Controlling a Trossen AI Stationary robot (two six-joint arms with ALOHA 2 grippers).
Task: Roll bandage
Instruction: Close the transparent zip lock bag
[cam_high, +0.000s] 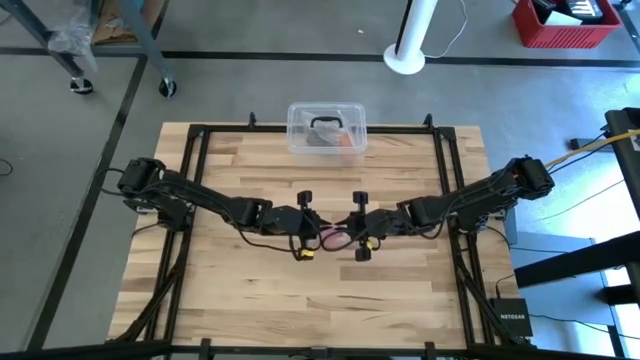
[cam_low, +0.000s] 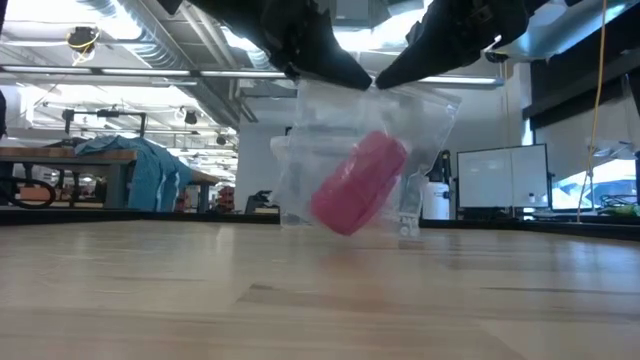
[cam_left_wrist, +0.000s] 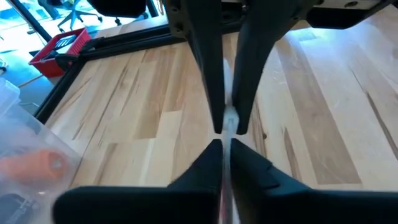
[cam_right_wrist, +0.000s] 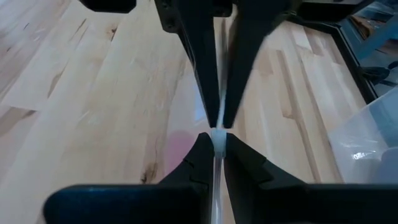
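Bare wooden surface (cam_low: 300, 300) is seen beneath a small clear plastic bag (cam_low: 370, 160), pinched at its top edge by both closed fingers, left gripper (cam_high: 318, 228) and right gripper (cam_high: 350, 228); a pink rolled bandage (cam_low: 358, 183) is contained.

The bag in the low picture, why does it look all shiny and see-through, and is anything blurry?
Low view: ceiling lights behind shine through the clear bag, so the pink roll shows inside; the dark grippers above are silhouettes. Left wrist view: the plastic box at the edge is blurred. Right wrist view: the near fingers look soft.
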